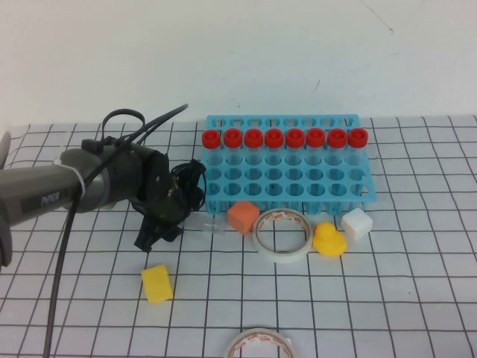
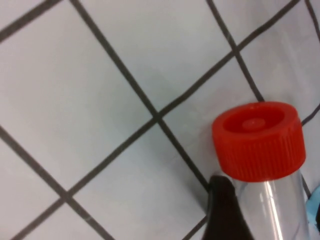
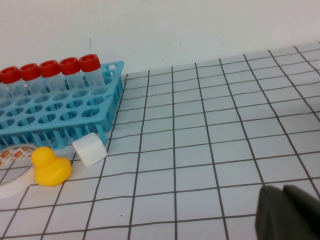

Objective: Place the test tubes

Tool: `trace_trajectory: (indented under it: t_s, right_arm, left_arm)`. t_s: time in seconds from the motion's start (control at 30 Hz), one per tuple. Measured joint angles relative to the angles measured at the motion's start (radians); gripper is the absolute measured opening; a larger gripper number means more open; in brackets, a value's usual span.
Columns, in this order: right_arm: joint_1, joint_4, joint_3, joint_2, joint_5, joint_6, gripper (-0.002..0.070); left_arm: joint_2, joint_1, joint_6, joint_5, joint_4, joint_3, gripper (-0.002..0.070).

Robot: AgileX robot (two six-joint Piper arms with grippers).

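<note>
A clear test tube with a red cap [image 2: 258, 140] lies on the gridded table, between the fingers of my left gripper [image 1: 156, 235]. One dark finger [image 2: 225, 210] stands right beside the glass; the jaws are spread, so the gripper is open. The tube's clear end [image 1: 216, 226] shows by the front left corner of the blue rack [image 1: 291, 190]. Several red-capped tubes [image 1: 285, 138] stand upright in the rack's back row. My right gripper [image 3: 287, 210] is shut and empty, low over the table to the right of the rack, outside the high view.
In front of the rack lie an orange block [image 1: 243, 215], a tape roll [image 1: 282, 235], a yellow duck [image 1: 328, 240] and a white cube [image 1: 357, 223]. A yellow block [image 1: 157, 283] sits near the left gripper. A second tape roll [image 1: 260, 344] lies at the near edge.
</note>
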Motion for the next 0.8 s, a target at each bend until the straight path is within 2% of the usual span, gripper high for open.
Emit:
trace_trajectory:
  t_s: [0.23, 0.4, 0.57, 0.7, 0.8]
  right_arm:
    - [0.0, 0.0, 0.0, 0.0, 0.0, 0.0, -0.0001]
    - [0.0, 0.0, 0.0, 0.0, -0.002, -0.002, -0.0001]
    - [0.0, 0.0, 0.0, 0.0, -0.002, -0.002, -0.0001]
    - [0.0, 0.0, 0.0, 0.0, -0.002, -0.002, -0.0001]
    - [0.0, 0.0, 0.0, 0.0, -0.002, -0.002, -0.0001]
  left_arm:
    - [0.005, 0.007, 0.255, 0.006, -0.156, 0.0, 0.0218]
    - [0.005, 0.007, 0.406, 0.028, -0.263, -0.003, 0.0218]
    - [0.011, 0.007, 0.65, 0.127, -0.369, -0.042, 0.0218]
    - [0.024, 0.005, 0.86, 0.29, -0.364, -0.138, 0.0218]
    - [0.024, 0.005, 1.038, 0.456, -0.297, -0.222, 0.0218]
